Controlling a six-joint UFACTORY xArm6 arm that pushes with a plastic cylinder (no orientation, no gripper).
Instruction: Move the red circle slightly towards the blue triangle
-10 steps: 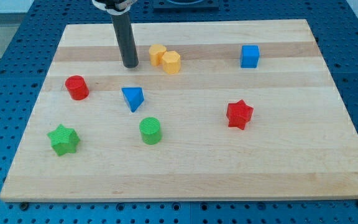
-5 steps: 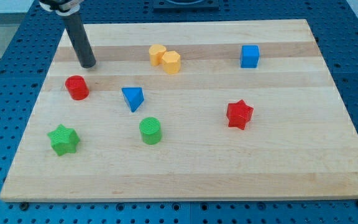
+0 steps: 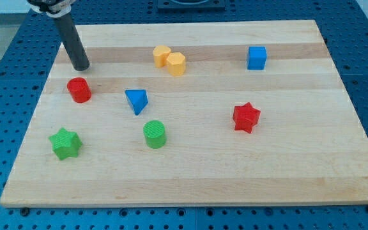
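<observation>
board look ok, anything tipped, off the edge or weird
Nothing stands out. All eight blocks sit flat on the wooden board, none over an edge. My tip rests just above the red circle, apart from it.

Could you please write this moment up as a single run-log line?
tip: my tip just above red circle, apart | target: blue triangle to circle's right | push: not begun
</observation>
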